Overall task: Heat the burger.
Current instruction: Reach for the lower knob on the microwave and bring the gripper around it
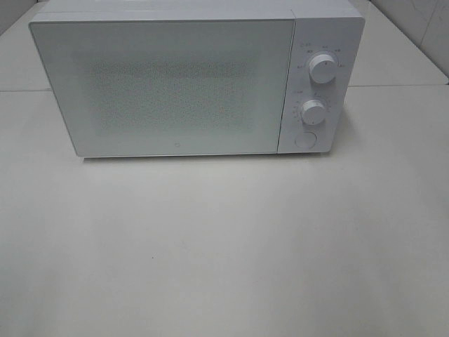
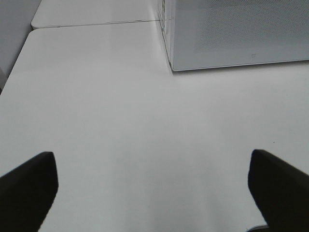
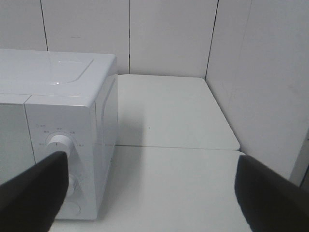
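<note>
- My left claw (image 2: 152, 164) hangs over the tabletop (image 2: 120, 121), fingers wide apart, gripping nothing.
- My right claw (image 3: 149, 164) is spread too, beside the microwave (image 1: 175, 84).
- The microwave stands by the tabletop's far edge, door closed.
- I cannot tell where the burger is.

I'm looking down on a matte white tabletop (image 1: 224, 246) butted against a second white table (image 3: 169, 111) behind it, a thin seam (image 1: 393, 86) between them, with pale panelled walls (image 3: 169, 34) meeting in a corner at the rear right, all under soft, even light.
</note>
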